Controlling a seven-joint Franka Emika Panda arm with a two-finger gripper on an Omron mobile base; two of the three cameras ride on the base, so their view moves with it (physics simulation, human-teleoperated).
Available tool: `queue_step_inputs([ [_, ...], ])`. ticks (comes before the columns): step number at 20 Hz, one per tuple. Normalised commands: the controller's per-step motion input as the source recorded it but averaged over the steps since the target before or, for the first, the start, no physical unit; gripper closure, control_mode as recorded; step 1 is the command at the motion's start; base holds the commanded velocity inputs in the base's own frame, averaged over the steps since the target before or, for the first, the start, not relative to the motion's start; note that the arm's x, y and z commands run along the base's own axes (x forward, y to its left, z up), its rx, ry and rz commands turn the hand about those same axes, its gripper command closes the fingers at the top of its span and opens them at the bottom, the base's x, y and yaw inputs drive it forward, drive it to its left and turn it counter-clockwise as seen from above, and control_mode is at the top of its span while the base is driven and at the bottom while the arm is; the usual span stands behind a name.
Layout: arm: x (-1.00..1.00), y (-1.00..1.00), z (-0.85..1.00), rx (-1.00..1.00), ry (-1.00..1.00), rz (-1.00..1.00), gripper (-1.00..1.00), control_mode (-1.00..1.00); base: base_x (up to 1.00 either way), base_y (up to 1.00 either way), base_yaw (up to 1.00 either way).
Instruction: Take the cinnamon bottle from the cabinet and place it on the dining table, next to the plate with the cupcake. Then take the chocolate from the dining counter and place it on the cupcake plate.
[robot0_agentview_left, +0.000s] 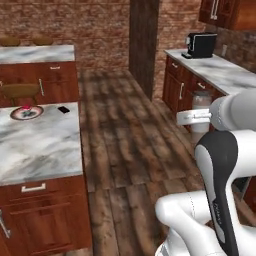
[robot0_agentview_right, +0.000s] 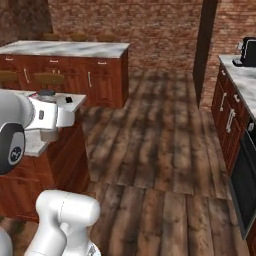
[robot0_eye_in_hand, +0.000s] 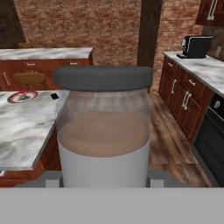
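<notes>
Closest to us stood the cinnamon bottle (robot0_eye_in_hand: 104, 131) (grey-lidded, upright), our gripper (robot0_eye_in_hand: 104, 181) clamped on it, the cupcake plate (robot0_eye_in_hand: 21, 96) and chocolate (robot0_eye_in_hand: 54, 96) at ten o'clock on the dining table (robot0_eye_in_hand: 22, 131).

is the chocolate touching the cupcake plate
Apart. In the left base view the chocolate lies on the marble to the right of the plate, with bare counter between them.
</notes>
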Motion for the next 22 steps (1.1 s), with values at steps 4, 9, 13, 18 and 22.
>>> queue_step_inputs([
  [4,0.0,0.0,0.0,0.0,0.0,0.0,1.0,1.0,1.0,-0.5,-0.21],
  [9,0.0,0.0,0.0,0.0,0.0,0.0,1.0,1.0,0.99,-0.49,-0.02],
  [13,0.0,0.0,0.0,0.0,0.0,0.0,1.0,1.0,1.0,-0.3,0.41],
  [18,0.0,0.0,0.0,0.0,0.0,0.0,1.0,1.0,1.0,-0.37,0.51],
  [22,0.0,0.0,0.0,0.0,0.0,0.0,1.0,1.0,0.91,-0.54,0.49],
])
